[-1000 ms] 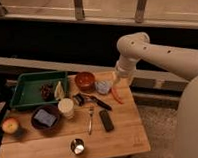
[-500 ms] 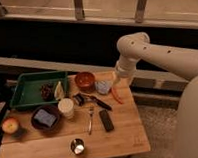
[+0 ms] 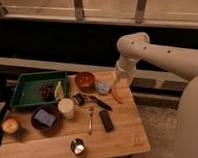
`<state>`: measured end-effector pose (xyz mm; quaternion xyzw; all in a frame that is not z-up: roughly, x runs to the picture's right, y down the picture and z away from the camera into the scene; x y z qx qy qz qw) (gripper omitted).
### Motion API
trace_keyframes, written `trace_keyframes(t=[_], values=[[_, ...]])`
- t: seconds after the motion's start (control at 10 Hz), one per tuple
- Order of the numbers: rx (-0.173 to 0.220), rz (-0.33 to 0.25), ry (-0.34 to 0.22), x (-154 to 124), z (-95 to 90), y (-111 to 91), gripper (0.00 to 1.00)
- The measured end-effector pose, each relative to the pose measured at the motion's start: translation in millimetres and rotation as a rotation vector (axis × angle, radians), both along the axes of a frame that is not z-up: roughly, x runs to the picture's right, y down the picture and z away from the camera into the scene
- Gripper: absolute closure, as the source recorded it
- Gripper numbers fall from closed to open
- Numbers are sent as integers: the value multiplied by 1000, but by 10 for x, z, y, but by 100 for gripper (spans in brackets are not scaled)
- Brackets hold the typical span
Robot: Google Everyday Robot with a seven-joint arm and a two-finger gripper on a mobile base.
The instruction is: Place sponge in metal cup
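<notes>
Wooden surface [image 3: 123, 137], seen from above. Your gripper [image 3: 111, 85] hovers well beyond the metal cup [image 3: 77, 145], to its right; whether it's open can't be told. The blue sponge [image 3: 44, 117] rests in a dark bowl [image 3: 33, 120] near the cup's left, awaiting pickup.

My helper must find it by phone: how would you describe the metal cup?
On the light wooden table, look to the front edge, nearest the camera, far from the robot's gripper at the back. The small shiny metal cup stands alone there, the only silvery vessel.
</notes>
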<state>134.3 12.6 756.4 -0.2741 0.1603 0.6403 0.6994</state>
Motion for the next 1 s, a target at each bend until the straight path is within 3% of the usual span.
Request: trace_keyframes(t=[0.2,0.4,1.0], values=[[1,-6,-2,-7,6,-4,38],[24,-63,-36,-103,-25,-53,38],[145,-346,-296,-1650,-388,-313,38]])
